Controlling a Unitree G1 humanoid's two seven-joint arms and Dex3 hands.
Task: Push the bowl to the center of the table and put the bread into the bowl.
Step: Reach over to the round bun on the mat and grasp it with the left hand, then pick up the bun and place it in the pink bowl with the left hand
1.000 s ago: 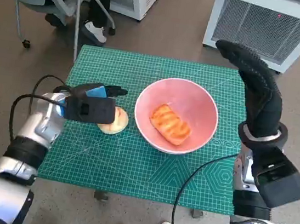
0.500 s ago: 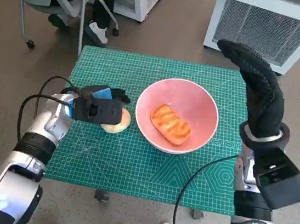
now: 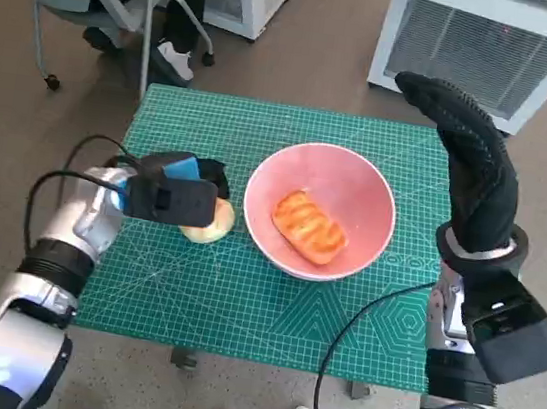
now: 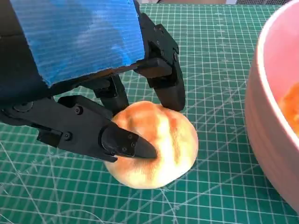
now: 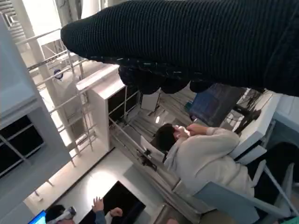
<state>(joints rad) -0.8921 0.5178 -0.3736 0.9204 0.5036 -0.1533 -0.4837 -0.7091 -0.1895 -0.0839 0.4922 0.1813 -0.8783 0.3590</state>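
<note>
Left robot hand (image 3: 176, 195), black with blue tape, now grasps the pale round bread roll (image 3: 210, 221) on the green gridded surface (image 3: 241, 301), at the pink bowl's (image 3: 319, 211) nine o'clock; over the last second it closed in. The bowl, centred, already holds an orange loaf (image 3: 310, 226). Gloved right robot hand (image 3: 475, 171): raised, released.

Pale silver forearms are seen, each trailed by black cables. The left hand (image 3: 176, 195) is black, backed with blue tape; the right hand (image 3: 470, 165) is covered by a black knitted glove.
</note>
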